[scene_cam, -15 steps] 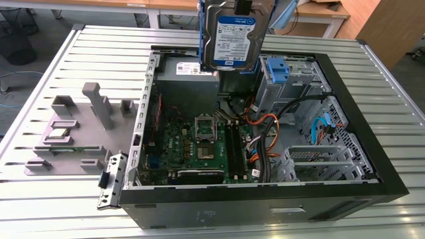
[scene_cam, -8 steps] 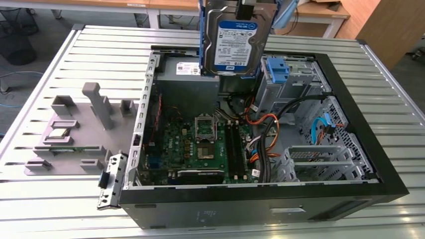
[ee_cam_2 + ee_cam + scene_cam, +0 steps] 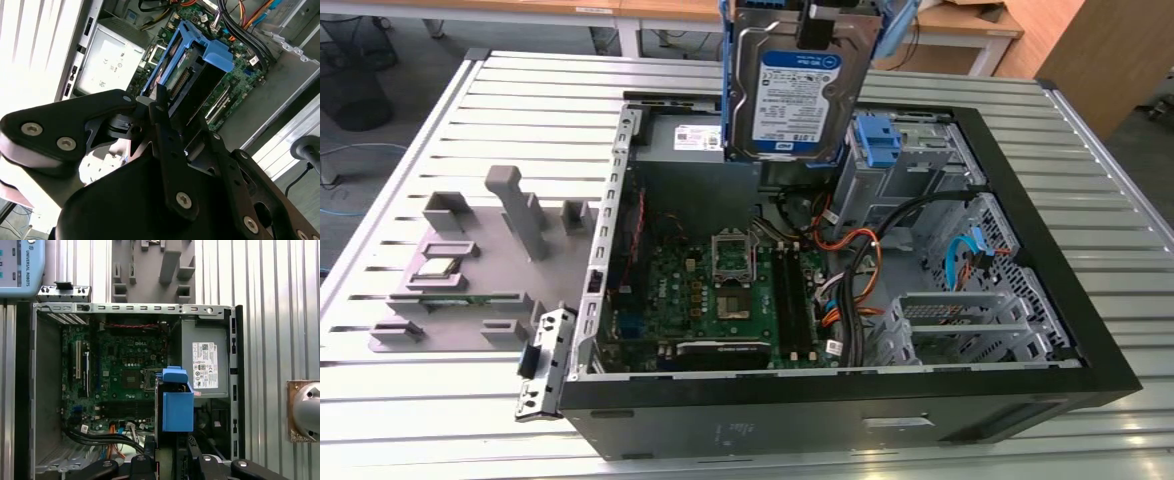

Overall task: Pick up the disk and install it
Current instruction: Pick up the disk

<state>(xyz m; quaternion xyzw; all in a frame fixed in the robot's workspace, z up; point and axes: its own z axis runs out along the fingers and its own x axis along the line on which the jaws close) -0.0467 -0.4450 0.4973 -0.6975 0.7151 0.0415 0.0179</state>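
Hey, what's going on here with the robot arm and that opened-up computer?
The arm's gripper is clamped on the disk, a silver drive in a blue caddy, and holds it in the air over the open computer case. Seen from the first wrist view, the disk hangs over the edge of the motherboard, next to the grey power supply. It is not yet seated in a bay.

- The gripper (image 3: 809, 10) hung at the exterior view's upper edge, pointing downward.
- Its black fingers (image 3: 107, 105) were clamped on the upper end of the disk (image 3: 797, 95), holding it upright in the air.
- In the second wrist view, black linkage bars with silver bolts flanked the grip.
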